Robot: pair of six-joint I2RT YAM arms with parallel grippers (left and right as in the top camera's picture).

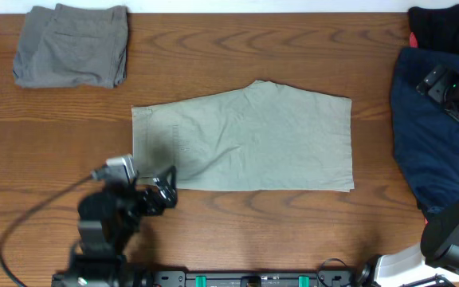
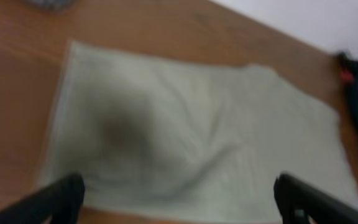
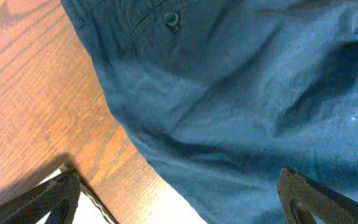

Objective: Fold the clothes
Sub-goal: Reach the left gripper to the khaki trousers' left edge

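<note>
The left gripper is hovering with its jaws spread wide and gripping nothing. The pale khaki shorts are lying flat on the wooden table, directly ahead of these jaws. In the blurred left wrist view the cloth is reaching out past both fingers. From overhead, the near corner of the shorts is sitting just beside the left jaws; whether they are touching cannot be told.

The grey shorts are lying in a folded bundle well apart from the left jaws, far ahead and to their left.

The right gripper is also keeping its jaws spread wide, with nothing clamped. The navy-blue garment is lying under and ahead of these jaws, filling most of the right wrist view. Its dark button is showing at the far side from the fingertips. Bare table wood is showing beyond the left finger. The black garment is lying farther ahead of the right jaws, touching the far edge of the navy-blue garment.
</note>
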